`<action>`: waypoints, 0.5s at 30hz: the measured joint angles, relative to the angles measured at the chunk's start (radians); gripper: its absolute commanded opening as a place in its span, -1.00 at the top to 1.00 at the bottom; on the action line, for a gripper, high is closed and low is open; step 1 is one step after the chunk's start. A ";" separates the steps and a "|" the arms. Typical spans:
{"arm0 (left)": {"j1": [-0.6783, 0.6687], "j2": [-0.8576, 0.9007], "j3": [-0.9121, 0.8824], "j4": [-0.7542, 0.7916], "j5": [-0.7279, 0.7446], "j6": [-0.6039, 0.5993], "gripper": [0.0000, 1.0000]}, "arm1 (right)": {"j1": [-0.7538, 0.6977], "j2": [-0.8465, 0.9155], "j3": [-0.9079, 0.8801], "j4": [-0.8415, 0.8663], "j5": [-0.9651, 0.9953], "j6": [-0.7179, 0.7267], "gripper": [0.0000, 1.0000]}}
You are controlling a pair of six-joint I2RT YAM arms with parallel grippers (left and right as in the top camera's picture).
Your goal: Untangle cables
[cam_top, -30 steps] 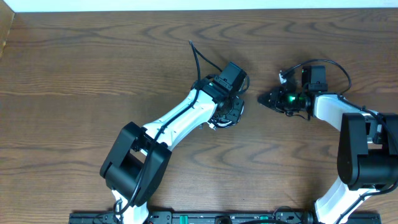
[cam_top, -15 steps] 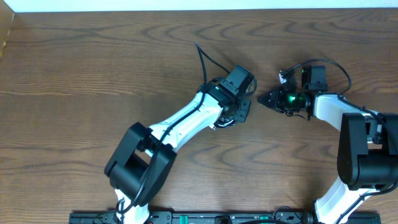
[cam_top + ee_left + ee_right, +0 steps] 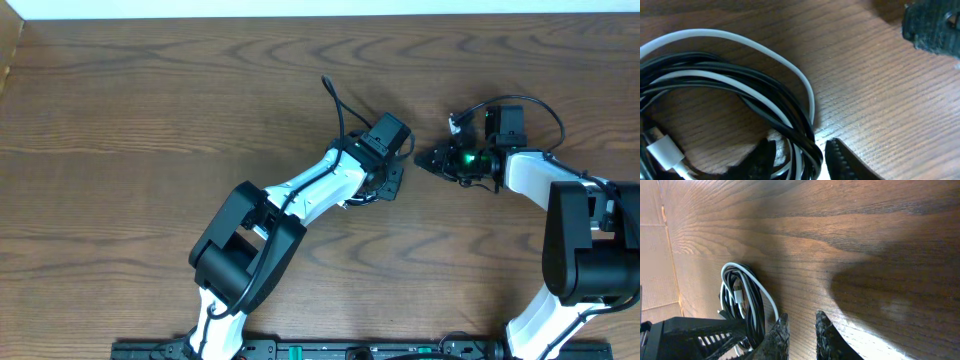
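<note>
Here the left tool (image 3: 800, 146) is closing on the cables (image 3: 742, 297) near the table's (image 3: 150, 120) centre, probably to anchor them for a pull. The right tool (image 3: 801, 315), at their 3 o'clock, is hovering narrowly parted and empty, seemingly lining up on a strand. The white cable (image 3: 740, 36) is looping around the coiled black cable (image 3: 700, 62).

the cables (image 3: 730, 82) run off the left wrist view's left edge.
</note>
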 measured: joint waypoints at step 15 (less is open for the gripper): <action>0.003 -0.026 -0.001 -0.001 -0.008 0.015 0.85 | 0.000 0.000 0.000 0.018 -0.055 -0.025 0.44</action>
